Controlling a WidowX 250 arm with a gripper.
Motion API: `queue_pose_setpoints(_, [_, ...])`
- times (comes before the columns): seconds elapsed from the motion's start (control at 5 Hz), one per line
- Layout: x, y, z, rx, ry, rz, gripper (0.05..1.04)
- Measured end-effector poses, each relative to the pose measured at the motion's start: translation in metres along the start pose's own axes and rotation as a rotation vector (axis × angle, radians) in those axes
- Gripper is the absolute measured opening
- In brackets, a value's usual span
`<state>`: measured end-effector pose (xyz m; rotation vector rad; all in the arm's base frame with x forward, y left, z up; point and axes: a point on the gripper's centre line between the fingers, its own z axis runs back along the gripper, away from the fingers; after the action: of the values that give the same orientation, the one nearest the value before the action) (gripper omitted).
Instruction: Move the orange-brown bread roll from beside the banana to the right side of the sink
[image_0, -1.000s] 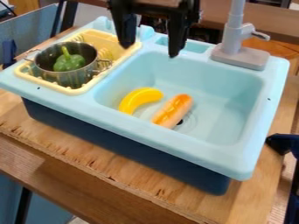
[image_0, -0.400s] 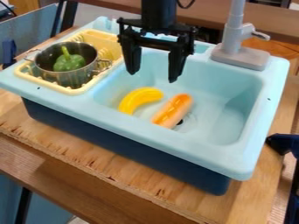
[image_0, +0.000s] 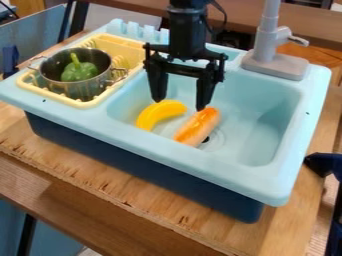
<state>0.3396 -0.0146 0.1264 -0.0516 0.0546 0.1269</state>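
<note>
Black tool (image_0: 180, 104), lower than a moment ago, hangs released with fingers wide apart, just over the yellow banana (image_0: 157, 114) and the hot dog (image_0: 196, 128) in the light-blue sink (image_0: 270, 107).

The toy food comes to three pieces, one of each kind: one green pepper (image_0: 79, 72), one yellow banana (image_0: 157, 113) and one hot dog (image_0: 196, 129). There is one metal pot (image_0: 83, 90) with two pot handles (image_0: 122, 74), one yellow dish rack (image_0: 129, 46), and one light blue toy sink (image_0: 167, 152) with one basin (image_0: 274, 115) and one grey faucet (image_0: 266, 42). The count also takes in one black gripper (image_0: 180, 105), which has two fingers (image_0: 207, 89).
</note>
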Motion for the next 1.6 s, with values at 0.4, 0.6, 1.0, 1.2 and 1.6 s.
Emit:
queue_pose_setpoints(0.4, [0.009,-0.006,-0.024,-0.015,0.049,-0.014,1.000])
queue_pose_setpoints(0.6, [0.011,-0.009,-0.038,-0.011,0.087,-0.018,1.000])
queue_pose_setpoints(1.0, [0.012,-0.015,-0.052,0.022,0.111,-0.009,0.685])
queue_pose_setpoints(1.2, [0.013,-0.015,-0.053,0.027,0.102,0.014,0.605])
queue_pose_setpoints(1.6, [0.013,-0.020,-0.015,0.027,-0.011,0.021,0.605])
